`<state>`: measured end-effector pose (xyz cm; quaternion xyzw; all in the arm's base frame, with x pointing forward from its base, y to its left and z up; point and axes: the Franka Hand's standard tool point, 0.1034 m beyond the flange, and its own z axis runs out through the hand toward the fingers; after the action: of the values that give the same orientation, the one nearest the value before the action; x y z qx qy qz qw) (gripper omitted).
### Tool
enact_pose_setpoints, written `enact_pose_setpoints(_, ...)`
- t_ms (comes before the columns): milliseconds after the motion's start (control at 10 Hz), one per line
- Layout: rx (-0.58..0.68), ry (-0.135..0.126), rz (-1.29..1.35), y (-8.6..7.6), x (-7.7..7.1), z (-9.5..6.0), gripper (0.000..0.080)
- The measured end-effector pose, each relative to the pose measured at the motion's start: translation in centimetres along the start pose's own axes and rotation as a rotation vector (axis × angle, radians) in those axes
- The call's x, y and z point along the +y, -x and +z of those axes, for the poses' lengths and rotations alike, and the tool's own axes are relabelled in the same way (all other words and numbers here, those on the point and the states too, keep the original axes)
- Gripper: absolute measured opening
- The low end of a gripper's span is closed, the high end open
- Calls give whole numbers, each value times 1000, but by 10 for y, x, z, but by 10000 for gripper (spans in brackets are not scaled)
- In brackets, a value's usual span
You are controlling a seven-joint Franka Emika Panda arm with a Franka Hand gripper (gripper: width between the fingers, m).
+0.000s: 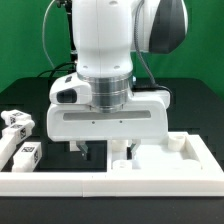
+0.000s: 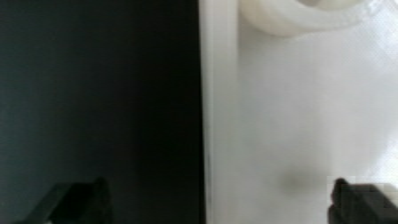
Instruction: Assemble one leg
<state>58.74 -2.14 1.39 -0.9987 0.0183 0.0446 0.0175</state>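
Note:
Three legs, small white posts with black-and-white tags, lie at the exterior view's left: two [image 1: 14,120] further back and one [image 1: 25,154] nearer the front. My gripper [image 1: 104,152] is low over the table, well to their right, open and empty. In the wrist view the gripper [image 2: 219,205] has its dark fingertips [image 2: 75,202] wide apart. They straddle the straight edge of the large flat white panel [image 2: 302,110], which has a raised round socket near one corner. No leg shows in the wrist view.
A white raised border [image 1: 100,186] runs along the front and up the exterior view's right side [image 1: 196,158]. The panel [image 1: 145,160] lies inside it under the arm. The table is dark [image 2: 98,100]; a green backdrop stands behind.

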Motion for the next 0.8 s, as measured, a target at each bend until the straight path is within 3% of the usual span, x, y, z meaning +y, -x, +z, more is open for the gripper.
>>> enact_pose_setpoints(200,1,0,-1,0,0,-1,647)
enact_pose_setpoints(500,-69,-16,-6,22,22,-41,649)
enact_pose_setpoints(600,-94,-16,11,23,32,-51,649)
enact_pose_setpoints(800,-101,-15,18,19,35,-53,649)
